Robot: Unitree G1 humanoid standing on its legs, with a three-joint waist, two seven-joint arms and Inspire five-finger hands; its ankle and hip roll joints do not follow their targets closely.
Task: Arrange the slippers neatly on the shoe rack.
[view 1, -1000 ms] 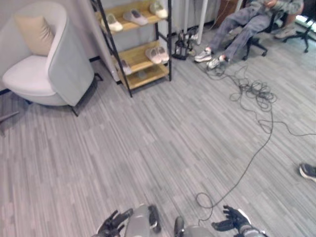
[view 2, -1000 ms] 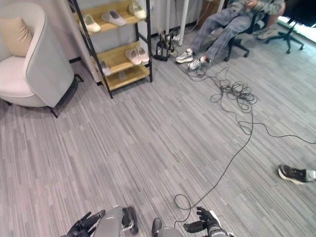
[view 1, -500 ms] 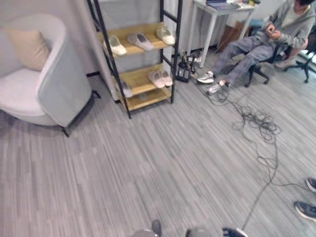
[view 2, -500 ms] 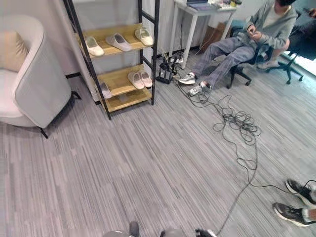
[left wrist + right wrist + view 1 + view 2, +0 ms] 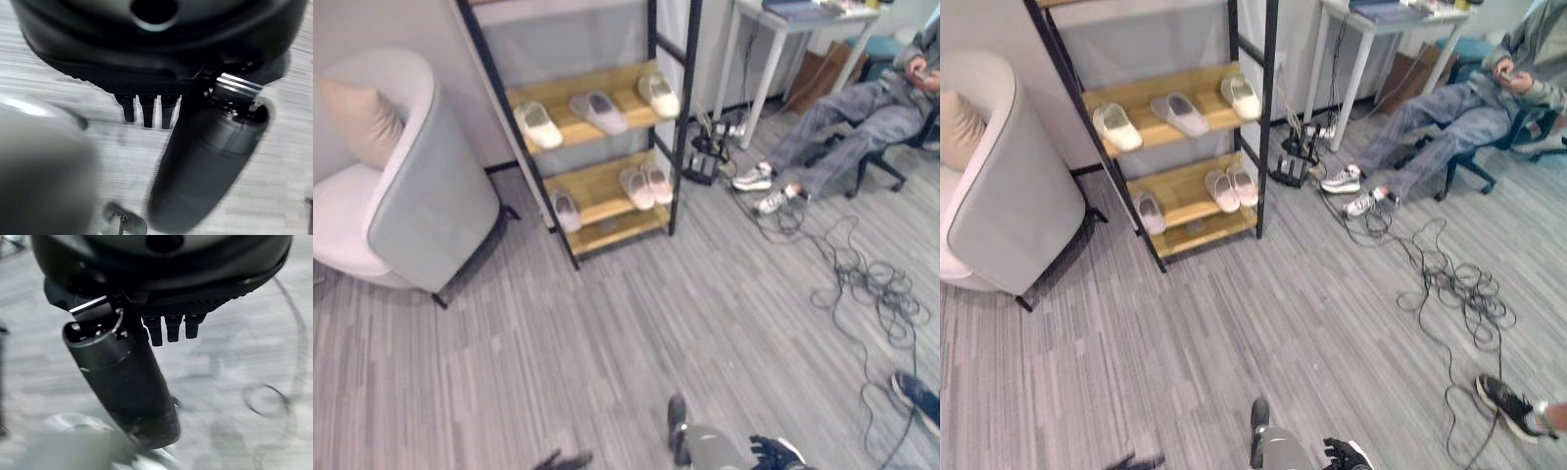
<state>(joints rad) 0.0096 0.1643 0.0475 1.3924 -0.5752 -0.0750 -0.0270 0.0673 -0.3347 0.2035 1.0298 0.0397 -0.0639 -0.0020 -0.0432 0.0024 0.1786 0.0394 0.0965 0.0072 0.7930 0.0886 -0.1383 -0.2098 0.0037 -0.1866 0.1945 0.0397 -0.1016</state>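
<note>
The black-framed shoe rack (image 5: 578, 84) stands ahead by the wall, with several wooden shelves. Its upper shelf carries a cream slipper (image 5: 538, 124), a grey slipper (image 5: 598, 112) and another cream slipper (image 5: 658, 95), spaced apart. On the lower shelf a pinkish pair (image 5: 646, 186) lies side by side, and a single grey slipper (image 5: 566, 209) sits at its left end. My left hand (image 5: 156, 58) and right hand (image 5: 161, 284) hang low over the grey floor, far from the rack, fingers relaxed and holding nothing. The right hand (image 5: 778, 453) peeks in at the bottom edge.
A pale armchair (image 5: 431, 206) with a beige cushion stands left of the rack. A white table (image 5: 803, 20) and a seated person (image 5: 862, 108) are at the right. Loose cables (image 5: 871, 294) sprawl on the floor at right, near a person's dark shoe (image 5: 915, 392).
The camera has moved: the rack now shows larger and nearer, and both hands are still at the bottom edge. The slippers on the shelves lie as before.
</note>
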